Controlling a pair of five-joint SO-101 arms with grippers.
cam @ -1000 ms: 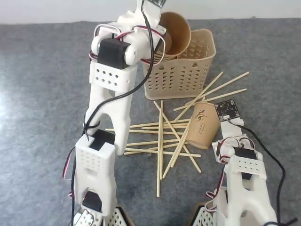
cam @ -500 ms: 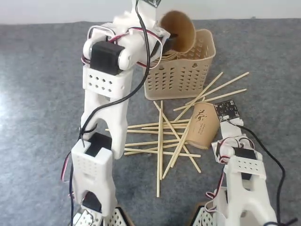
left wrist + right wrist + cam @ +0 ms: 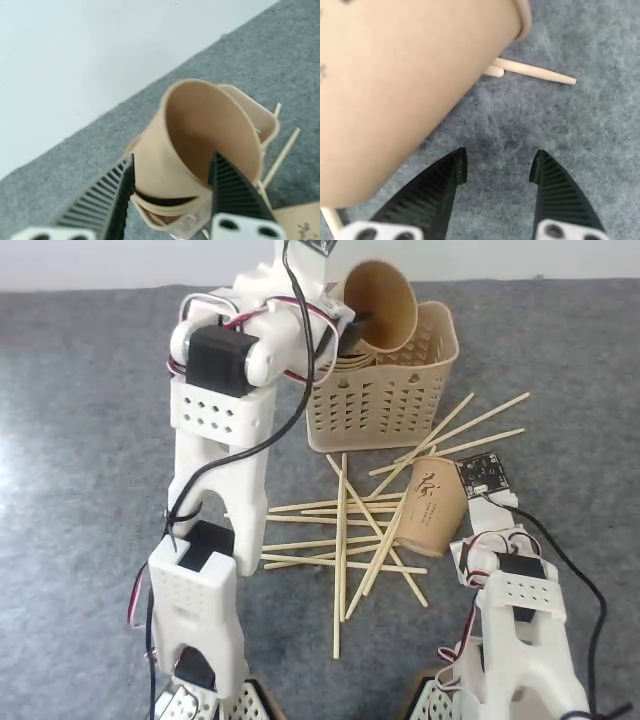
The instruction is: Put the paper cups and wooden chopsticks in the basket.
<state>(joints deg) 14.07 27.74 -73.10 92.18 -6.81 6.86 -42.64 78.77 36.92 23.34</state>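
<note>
a: entry one, the raised cup?

b: tan paper cup (image 3: 385, 302). plain, flared, tilted with its open mouth showing. loose between the opened jaws of the left gripper (image 3: 173, 159), one finger (image 3: 112, 192) either side of its lower wall. resting on the stack in the basket (image 3: 400, 405).

a: the basket?

b: beige plastic, perforated walls, standing on the grey carpet (image 3: 80, 440). cup rims show inside.

a: entry two?

b: printed cup (image 3: 430, 508). same tan with a small dark mark, lying on its side across the wooden chopsticks (image 3: 342, 540). those are pale, thin and criss-crossed in front of the basket.

a: the right gripper (image 3: 499, 160)?

b: jaws spread, nothing between them. low over the carpet, just beside the printed cup.
</note>
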